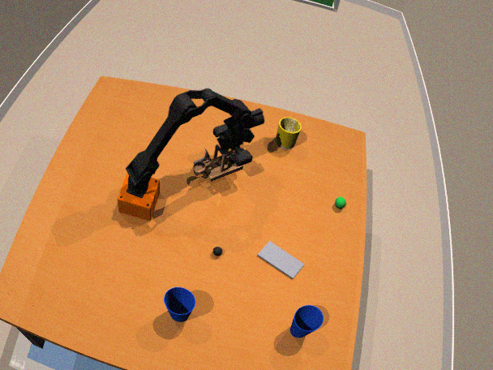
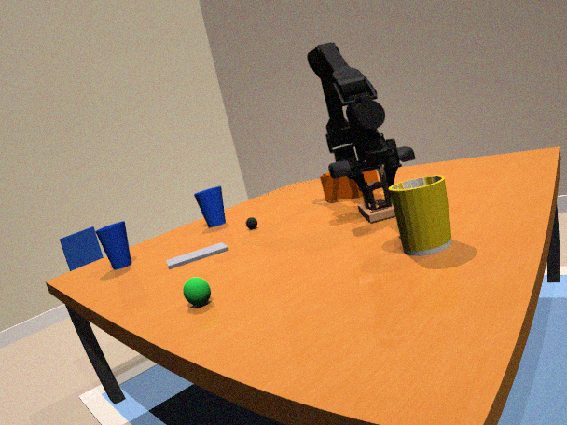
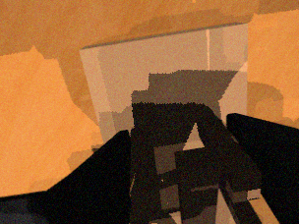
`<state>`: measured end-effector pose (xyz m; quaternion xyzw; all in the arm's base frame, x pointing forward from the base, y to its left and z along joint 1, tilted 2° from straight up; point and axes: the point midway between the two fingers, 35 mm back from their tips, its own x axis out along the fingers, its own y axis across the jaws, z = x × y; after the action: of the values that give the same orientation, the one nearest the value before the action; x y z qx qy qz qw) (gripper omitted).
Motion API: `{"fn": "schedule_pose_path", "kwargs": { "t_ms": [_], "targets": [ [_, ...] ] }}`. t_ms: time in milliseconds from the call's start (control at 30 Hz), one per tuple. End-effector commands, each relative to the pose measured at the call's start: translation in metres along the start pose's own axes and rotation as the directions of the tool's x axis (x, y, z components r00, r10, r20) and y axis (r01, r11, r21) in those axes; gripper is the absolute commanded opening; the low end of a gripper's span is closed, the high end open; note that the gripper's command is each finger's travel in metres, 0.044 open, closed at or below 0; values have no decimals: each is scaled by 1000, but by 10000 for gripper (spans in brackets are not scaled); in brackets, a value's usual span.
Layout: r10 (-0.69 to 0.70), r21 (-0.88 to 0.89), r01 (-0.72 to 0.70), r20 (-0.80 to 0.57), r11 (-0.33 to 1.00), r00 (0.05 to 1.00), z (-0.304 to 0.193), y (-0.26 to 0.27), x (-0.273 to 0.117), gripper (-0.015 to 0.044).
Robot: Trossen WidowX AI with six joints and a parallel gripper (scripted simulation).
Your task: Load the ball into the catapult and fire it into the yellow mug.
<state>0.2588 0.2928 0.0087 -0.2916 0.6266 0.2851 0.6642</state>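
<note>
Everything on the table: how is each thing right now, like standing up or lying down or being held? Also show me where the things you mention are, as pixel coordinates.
Catapult [image 1: 227, 172] [image 2: 377, 214] [image 3: 162, 64]: held in the gripper
Gripper [image 1: 230, 157] [image 2: 379, 188]: closed on the catapult
Yellow mug [image 1: 287, 138] [image 2: 424, 219]: upright, nothing seen inside
Two blue cups [image 1: 181, 312] [image 2: 212, 207]: upright
Green ball [image 1: 340, 202] [image 2: 197, 292]: resting on the table
Black ball [image 1: 217, 251] [image 2: 252, 223]: resting on the table, not loaded
Gray slab [image 1: 280, 260] [image 2: 198, 255]: lying flat
</note>
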Motion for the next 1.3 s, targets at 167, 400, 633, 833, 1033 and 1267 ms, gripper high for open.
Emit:
{"fn": "schedule_pose_path", "kwargs": {
  "t_ms": [167,400,633,833,1033,1267],
  "targets": [
    [0,0,0,2,1000,1000,0,0,-1,79],
    [0,0,0,2,1000,1000,0,0,-1,262],
    [0,0,0,2,1000,1000,3,0,-42,440],
    [1,0,-1,0,1000,1000,-3,0,-101,440],
    [0,-4,0,10,1000,1000,-1,0,-93,440],
    [0,-4,0,11,1000,1000,-1,0,-49,440]
  ]
}}
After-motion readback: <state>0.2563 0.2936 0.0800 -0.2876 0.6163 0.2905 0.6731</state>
